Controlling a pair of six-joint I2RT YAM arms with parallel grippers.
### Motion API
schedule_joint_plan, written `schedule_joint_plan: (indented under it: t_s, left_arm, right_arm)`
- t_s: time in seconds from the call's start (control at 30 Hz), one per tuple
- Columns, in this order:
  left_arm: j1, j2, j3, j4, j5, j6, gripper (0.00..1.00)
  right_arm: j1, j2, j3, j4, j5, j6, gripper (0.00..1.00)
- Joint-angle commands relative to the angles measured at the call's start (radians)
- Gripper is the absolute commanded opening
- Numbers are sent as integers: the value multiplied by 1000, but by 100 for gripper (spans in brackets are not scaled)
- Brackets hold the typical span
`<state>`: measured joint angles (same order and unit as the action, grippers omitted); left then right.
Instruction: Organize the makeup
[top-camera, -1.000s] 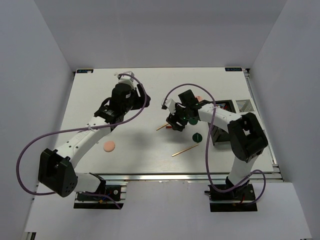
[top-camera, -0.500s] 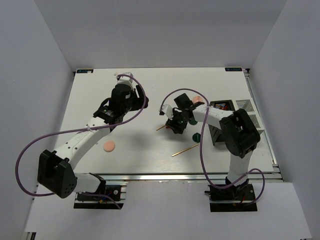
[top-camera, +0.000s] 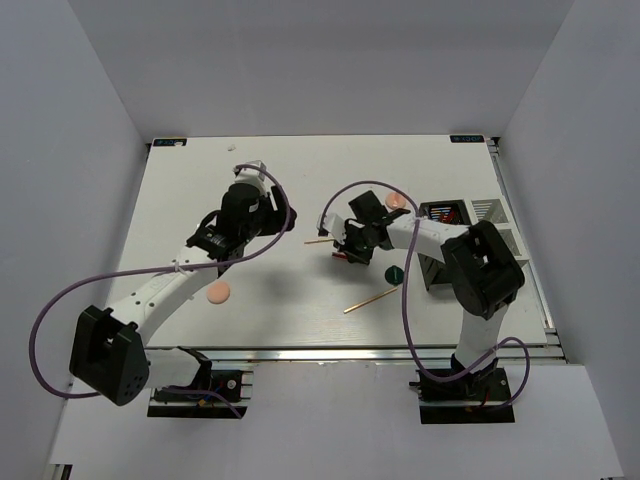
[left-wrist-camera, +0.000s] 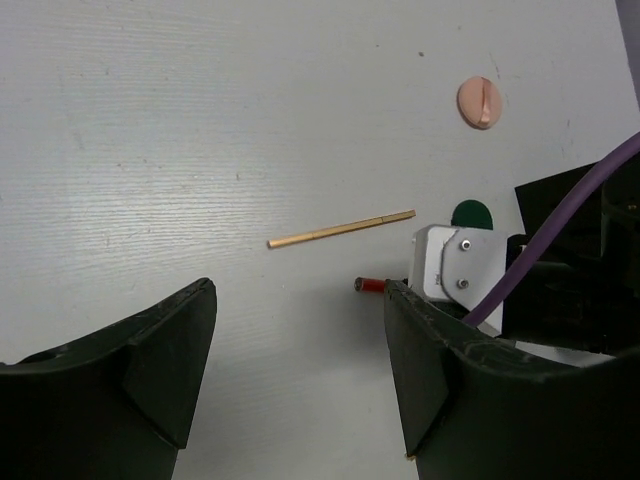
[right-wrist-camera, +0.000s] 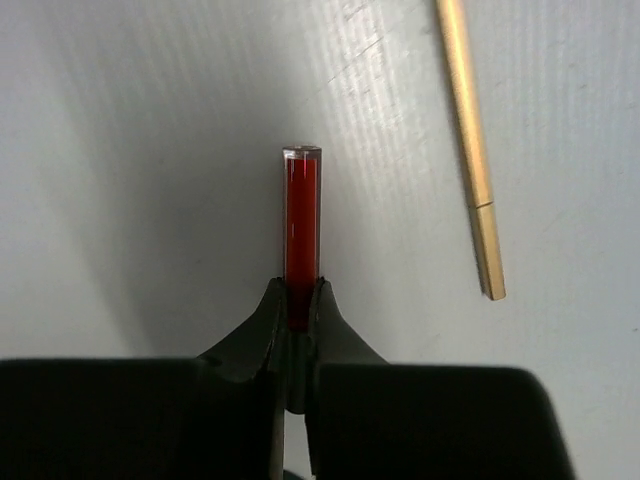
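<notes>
The red tube (right-wrist-camera: 302, 215) lies near the middle of the table (top-camera: 180, 200), and the right gripper (right-wrist-camera: 302, 295) has its jaws pinched together near the tube's middle, so about half of its length sticks out beyond the fingertips. It looks slim, rigid and light, with a glossy clear shell. You should expect it to be slippery rather than fragile. Held near its middle, it could still swivel in the pads; a hold nearer the end would likely carry it less steadily.

A tan stick (right-wrist-camera: 470, 150) lies just beside the tube, apart from it and roughly parallel. Judge that one as thin, stiff and very light — easy to roll away if you nudge it. A second tan stick (top-camera: 370, 300) lies nearer the arm bases, with the green disc (top-camera: 394, 273) close by, one peach disc (top-camera: 218, 293) on the left side and another peach disc (top-camera: 397, 199) farther back.

The left gripper (left-wrist-camera: 300, 300) hovers with its jaws wide apart, holding nothing.

You cannot see the end of the tube inside the jaws, nor tell whether the tube rests on the table or is already off it. From above, the right wrist covers it almost completely. The compartment box (top-camera: 492, 208) is partly behind the right arm, and its contents are too small to make out.
</notes>
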<state>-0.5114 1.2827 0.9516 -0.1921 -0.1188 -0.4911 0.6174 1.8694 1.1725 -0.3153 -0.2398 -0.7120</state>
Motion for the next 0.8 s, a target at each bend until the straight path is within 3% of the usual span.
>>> schedule_joint_plan:
  t_s: [0.0, 0.23, 0.37, 0.47, 0.5, 0.67, 0.77]
  left_arm:
    - [5, -66, -34, 92, 45, 3, 77]
    - [5, -49, -143, 319, 203, 100, 78]
    - [5, 62, -169, 450, 251, 180, 78]
    - [5, 191, -36, 386, 315, 200, 77]
    - [5, 220, -10, 372, 336, 198, 77]
    - [7, 316, 20, 400, 403, 60, 75]
    - [5, 313, 0, 425, 406, 37, 75]
  right_arm:
    - [-5, -65, -63, -51, -77, -53, 0]
    - [-88, -323, -60, -45, -430, -44, 0]
    - [-189, -443, -74, 108, -543, 148, 0]
    - [-313, -583, -192, 528, -414, 470, 0]
    - [-359, -607, -224, 592, -368, 502, 0]
    - [-390, -677, -402, 782, 53, 543, 0]
    - [-406, -682, -445, 812, 108, 539, 0]
